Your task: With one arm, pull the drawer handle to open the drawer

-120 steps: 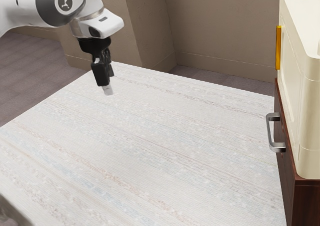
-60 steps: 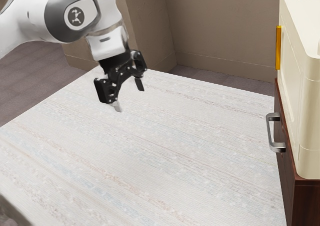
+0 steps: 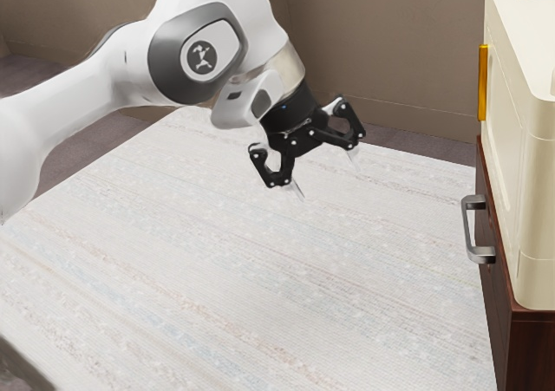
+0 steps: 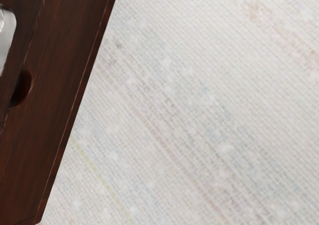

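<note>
1. Here's my gripper (image 3: 327, 177), hanging in the open air above the pale table (image 3: 251, 287), black fingers spread well apart, nothing between them, tips tilted down and toward the exterior view's right.
2. Under me runs the tabletop, woven-looking, streaked with faint blue and rust.
3. And there's the one we want! The silvery drawer handle (image 3: 469, 231), well apart from my fingers, fixed to the dark-red wooden cabinet (image 3: 539, 348) at the exterior view's right.
4. My wrist view catches that wood too, with a round dark recess (image 4: 22, 88) in it, close by a piece of silvery metal.
5. Up on the cabinet sits a big cream box (image 3: 531, 192), a yellow bar (image 3: 483, 83) on its side.
6. Far back, the brown wall (image 3: 381, 44) meets a dark floor (image 3: 403, 142).
</note>
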Motion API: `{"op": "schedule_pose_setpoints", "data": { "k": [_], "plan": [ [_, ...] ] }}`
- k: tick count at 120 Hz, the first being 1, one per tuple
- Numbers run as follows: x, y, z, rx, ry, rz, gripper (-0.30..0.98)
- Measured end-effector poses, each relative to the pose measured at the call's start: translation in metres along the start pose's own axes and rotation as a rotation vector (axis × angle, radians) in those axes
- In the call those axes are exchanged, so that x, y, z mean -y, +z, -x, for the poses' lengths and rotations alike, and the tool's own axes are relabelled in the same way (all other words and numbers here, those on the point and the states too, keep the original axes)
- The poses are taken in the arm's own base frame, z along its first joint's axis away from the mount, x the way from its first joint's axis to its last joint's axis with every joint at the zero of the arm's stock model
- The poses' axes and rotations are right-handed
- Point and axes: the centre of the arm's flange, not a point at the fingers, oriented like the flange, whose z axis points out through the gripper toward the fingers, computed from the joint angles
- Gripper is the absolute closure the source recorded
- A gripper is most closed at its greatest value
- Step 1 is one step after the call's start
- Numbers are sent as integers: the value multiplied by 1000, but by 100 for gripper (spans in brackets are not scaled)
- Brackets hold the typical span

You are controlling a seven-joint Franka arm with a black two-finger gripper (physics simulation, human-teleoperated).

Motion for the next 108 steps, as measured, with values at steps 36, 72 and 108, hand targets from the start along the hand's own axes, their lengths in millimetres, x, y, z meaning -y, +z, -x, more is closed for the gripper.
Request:
{"op": "schedule_pose_setpoints", "data": {
  "k": [36,72,108],
  "plan": [
    [38,40,-15,-66,270,-146,21],
    [59,66,-21,-122,381,-276,34],
    [69,102,-28,-173,447,-314,43]
  ]
}}
